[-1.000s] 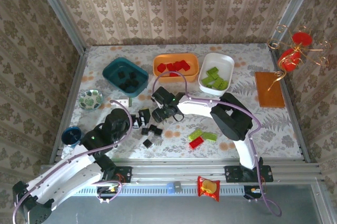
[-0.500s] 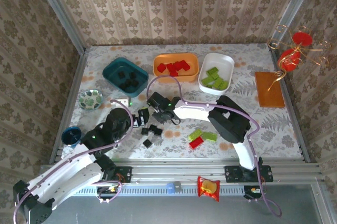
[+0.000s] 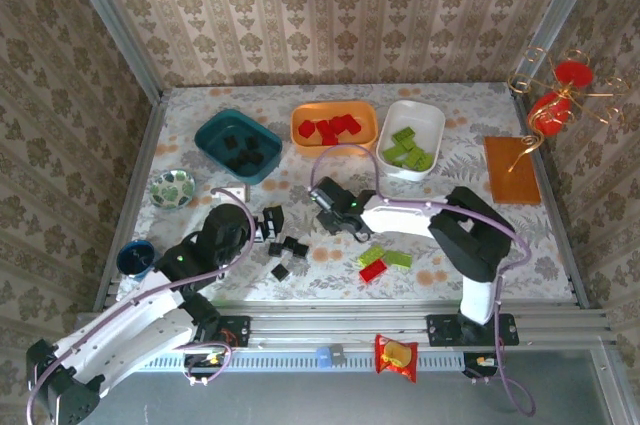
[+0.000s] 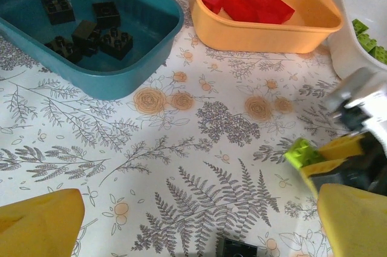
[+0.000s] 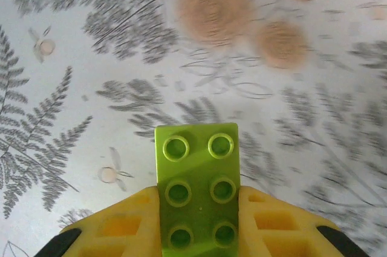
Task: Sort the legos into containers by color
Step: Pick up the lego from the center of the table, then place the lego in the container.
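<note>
My right gripper (image 5: 196, 205) is shut on a lime green lego (image 5: 196, 181), an oblong brick that sticks out forward between the yellow fingers, just above the table. In the top view that gripper (image 3: 324, 197) hangs over the table's middle. The left wrist view catches the same lime brick (image 4: 301, 152) at its right edge. My left gripper (image 4: 196, 227) stands open over bare cloth, with a black lego (image 4: 239, 248) just below it. Loose black legos (image 3: 285, 245) lie beside it; lime and red ones (image 3: 383, 261) lie further right. The teal container (image 3: 210, 135) holds black bricks, the orange container (image 3: 334, 107) red ones, the white container (image 3: 425, 110) lime ones.
A patterned bowl (image 3: 172, 188) and a dark blue bowl (image 3: 135, 257) sit at the left edge. A brown board (image 3: 512, 170) and a wire ornament (image 3: 555, 95) stand at the right. A snack packet (image 3: 396, 355) lies on the front rail.
My right gripper closed on the lime green lego near the black cluster and carried it a little to the right. The left arm has barely moved.
</note>
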`<state>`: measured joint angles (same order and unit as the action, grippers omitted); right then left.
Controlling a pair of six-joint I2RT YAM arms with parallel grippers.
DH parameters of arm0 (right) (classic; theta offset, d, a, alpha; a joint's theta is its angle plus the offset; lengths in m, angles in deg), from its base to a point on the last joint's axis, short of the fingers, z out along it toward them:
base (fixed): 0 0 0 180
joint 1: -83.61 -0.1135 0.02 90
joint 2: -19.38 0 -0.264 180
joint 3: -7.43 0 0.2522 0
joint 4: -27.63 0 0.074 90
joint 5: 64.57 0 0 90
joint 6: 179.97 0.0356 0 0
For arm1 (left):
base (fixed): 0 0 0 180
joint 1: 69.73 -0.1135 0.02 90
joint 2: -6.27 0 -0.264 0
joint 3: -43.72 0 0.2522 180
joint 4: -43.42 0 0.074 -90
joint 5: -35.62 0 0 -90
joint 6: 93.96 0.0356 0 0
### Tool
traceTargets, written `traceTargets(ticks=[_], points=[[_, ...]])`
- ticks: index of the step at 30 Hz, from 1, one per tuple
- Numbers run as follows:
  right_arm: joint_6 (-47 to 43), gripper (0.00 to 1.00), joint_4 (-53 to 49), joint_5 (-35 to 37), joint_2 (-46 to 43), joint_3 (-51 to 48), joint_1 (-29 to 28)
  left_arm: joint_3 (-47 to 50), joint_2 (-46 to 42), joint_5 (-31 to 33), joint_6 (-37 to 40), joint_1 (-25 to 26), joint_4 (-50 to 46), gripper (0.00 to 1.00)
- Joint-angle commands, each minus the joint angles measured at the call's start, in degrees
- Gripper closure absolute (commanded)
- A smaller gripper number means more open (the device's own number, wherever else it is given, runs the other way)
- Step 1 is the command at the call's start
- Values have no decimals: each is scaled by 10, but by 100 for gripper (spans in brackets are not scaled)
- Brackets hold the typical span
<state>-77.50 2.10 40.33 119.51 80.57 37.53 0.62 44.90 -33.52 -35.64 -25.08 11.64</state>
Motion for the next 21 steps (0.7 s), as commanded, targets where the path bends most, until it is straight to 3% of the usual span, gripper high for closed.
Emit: traceTargets(ticks=[1, 6, 9, 15, 21], points=[[29, 81, 23, 21, -70, -27, 37, 0, 3, 1, 8, -6, -1, 0], [50, 81, 24, 4, -143, -42, 127, 4, 10, -6, 6, -10, 6, 0], [75, 81, 26, -20, -140, -24, 194, 5, 16, -18, 8, -12, 14, 0], [110, 81, -19, -37, -32, 86, 299, 3, 23, -19, 8, -14, 10, 0], [123, 77, -67, -34, 67, 190, 337, 3, 24, -23, 3, -17, 0, 0]])
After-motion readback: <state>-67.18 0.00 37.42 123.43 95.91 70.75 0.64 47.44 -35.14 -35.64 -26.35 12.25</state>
